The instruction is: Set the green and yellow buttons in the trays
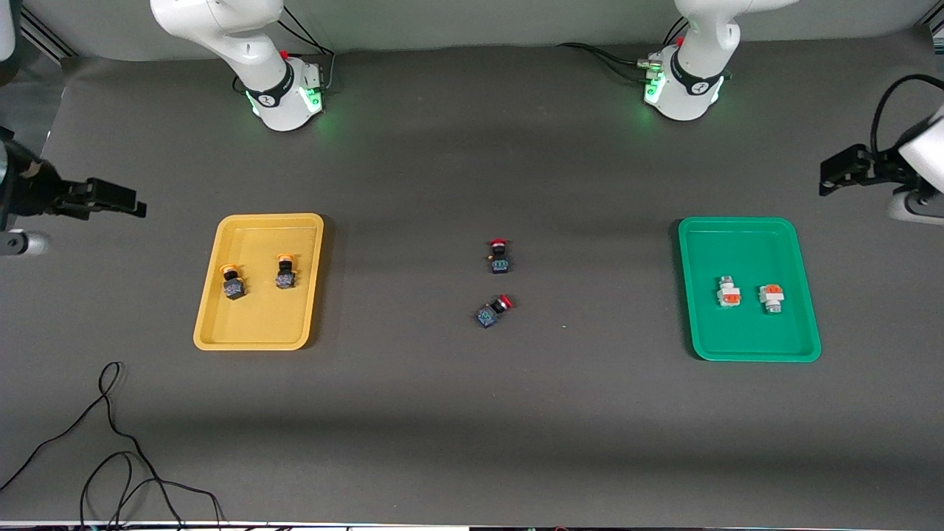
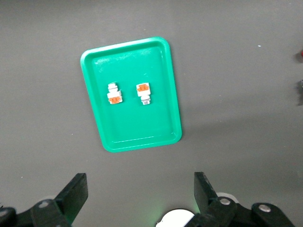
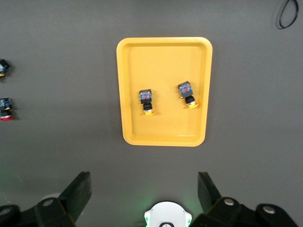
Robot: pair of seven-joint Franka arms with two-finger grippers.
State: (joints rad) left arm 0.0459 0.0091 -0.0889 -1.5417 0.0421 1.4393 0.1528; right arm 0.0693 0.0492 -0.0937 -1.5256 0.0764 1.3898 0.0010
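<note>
My left gripper (image 2: 137,198) hangs wide open above the green tray (image 1: 800,346), two white buttons (image 1: 729,293) inside. My right gripper (image 3: 144,196), also wide, is high over the yellow tray (image 1: 209,332) holding both yellow-capped buttons (image 1: 285,272). Two red switches (image 1: 499,258) lie mid-table.

Layout of the worktop (image 1: 457,413). 1 tray (image 1: 210,317) lies toward the right arm's end and holds 2 switches (image 1: 232,282) side by side. A second tray (image 1: 804,332) lies toward the left arm's end and holds 2 more switches (image 1: 729,293), also side by side. Between the trays, 2 further switches (image 1: 499,257) lie on the bare worktop, 1 nearer the front camera than the other.
</note>
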